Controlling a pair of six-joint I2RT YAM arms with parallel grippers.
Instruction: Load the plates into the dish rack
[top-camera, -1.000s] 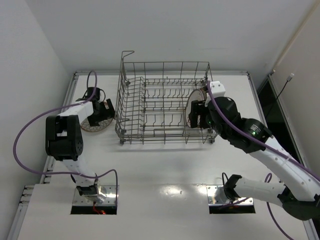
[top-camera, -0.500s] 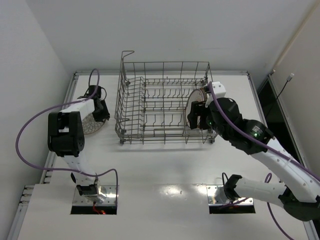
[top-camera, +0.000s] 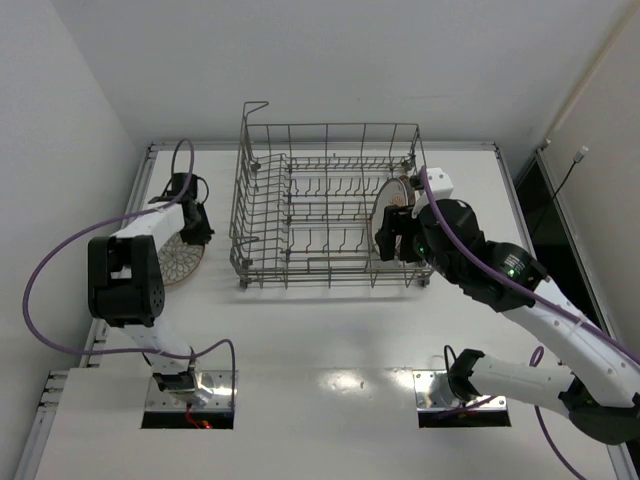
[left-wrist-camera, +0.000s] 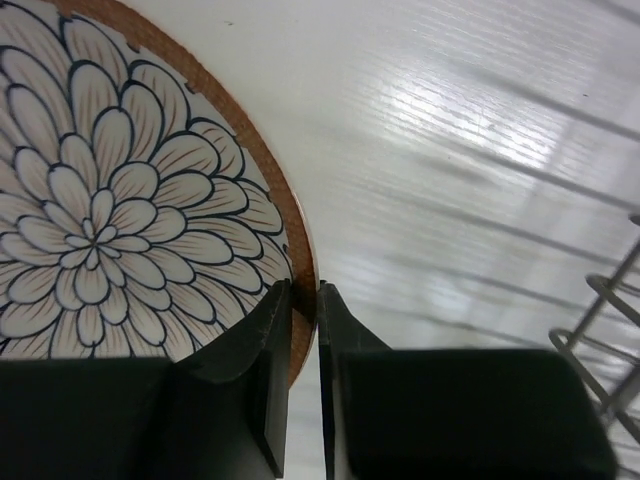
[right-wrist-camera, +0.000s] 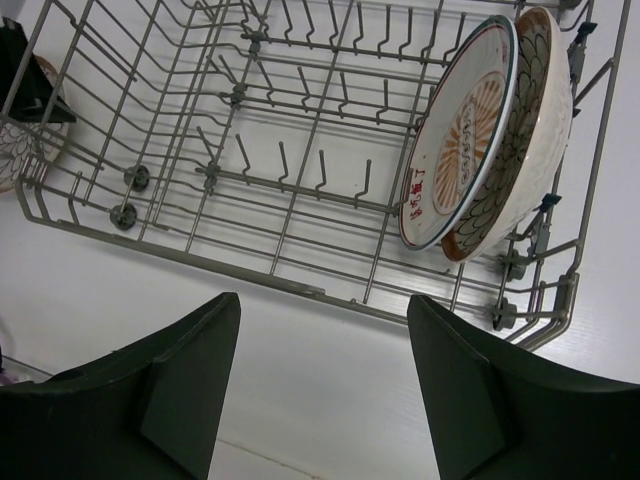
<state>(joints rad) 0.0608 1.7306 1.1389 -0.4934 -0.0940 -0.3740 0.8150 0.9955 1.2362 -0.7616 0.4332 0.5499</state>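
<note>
Red characters (right-wrist-camera: 414, 200) are spotted running down the white rim of the front plate (right-wrist-camera: 462, 130) standing in the rack (right-wrist-camera: 200, 255), caught in the right wrist view. They are too small to be read. No other writing is made out.

The right gripper (right-wrist-camera: 322, 335) hangs with its 2 dark fingers (right-wrist-camera: 170, 400) spread wide over the white table (right-wrist-camera: 110, 275), just short of the dish rack (right-wrist-camera: 270, 279). 2 plates stand on edge at the rack's right end, leaning together: a sunburst plate (right-wrist-camera: 455, 140) in front and a petal-patterned plate (right-wrist-camera: 545, 110) touching behind it. A 3rd plate (right-wrist-camera: 14, 150) shows partly at the left edge, outside the rack.
</note>
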